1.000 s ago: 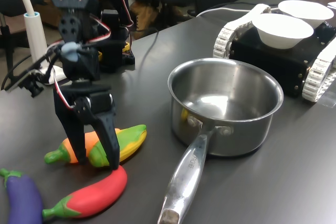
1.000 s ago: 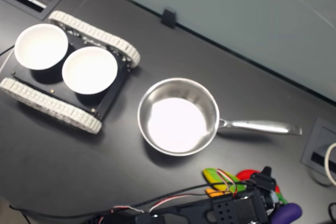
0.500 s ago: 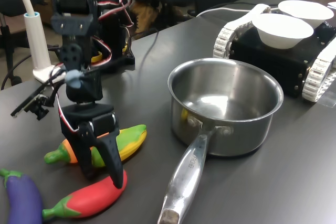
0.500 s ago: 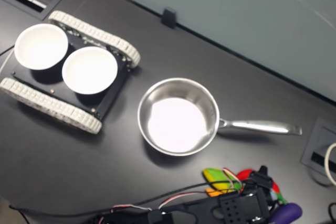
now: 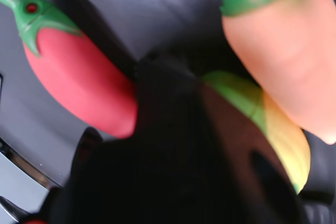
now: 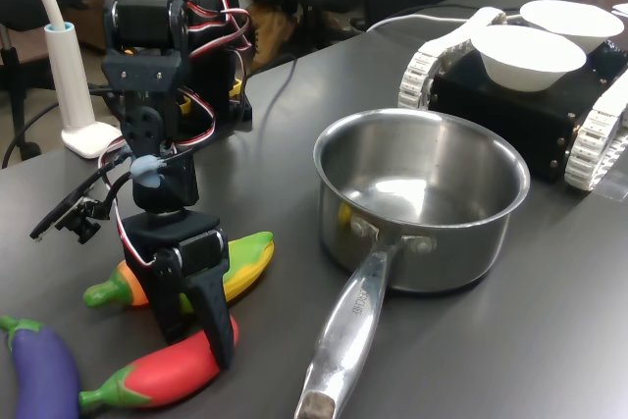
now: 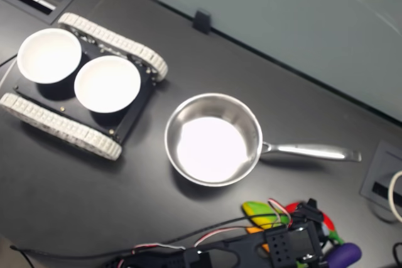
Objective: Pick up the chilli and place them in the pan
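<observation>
Two vegetables (orange, yellow-green) crowd chilli.

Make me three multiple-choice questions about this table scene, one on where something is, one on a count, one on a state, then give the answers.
1. In the first exterior view, the chilli lies
A. inside the pan
B. on the table, left of the pan's handle
C. in a white bowl

2. White bowls in view:
A. one
B. two
C. four

3. The pan is
A. empty
B. holding the chilli
C. tipped over

Answers:
1 B, it lies on the dark table beneath the pincer.
2 B, two sit side by side on the tracked vehicle.
3 A, only bare steel shows inside.
</observation>
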Motion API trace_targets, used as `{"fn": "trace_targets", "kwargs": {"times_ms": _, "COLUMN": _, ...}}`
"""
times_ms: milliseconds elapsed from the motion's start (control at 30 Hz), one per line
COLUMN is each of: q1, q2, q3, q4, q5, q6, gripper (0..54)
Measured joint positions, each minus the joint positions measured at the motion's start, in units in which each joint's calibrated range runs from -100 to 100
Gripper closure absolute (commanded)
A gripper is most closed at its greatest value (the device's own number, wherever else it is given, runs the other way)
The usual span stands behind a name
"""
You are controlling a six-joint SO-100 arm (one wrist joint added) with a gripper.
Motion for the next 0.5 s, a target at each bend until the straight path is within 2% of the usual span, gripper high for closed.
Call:
{"fn": "trace_targets", "kwargs": {"times_ms": 267, "q1": 0.0, "q2": 2.9, "q3": -3.7, "q4": -0.7, "q5": -0.5, "q6": -0.3, "gripper": 32.4}}
{"fn": "trace_targets", "kwargs": {"times_ms": 400, "q1": 0.0, "q2": 3.0, "q3": -3.9, "q4": -0.7, "q5": -0.5, "q6": -0.4, "gripper": 38.7}}
{"fn": "trace_targets", "kwargs": {"times_ms": 500, "q1": 0.0, "q2": 3.0, "q3": -3.9, "q4": -0.7, "q5": -0.6, "q6": -0.5, "gripper": 45.7}}
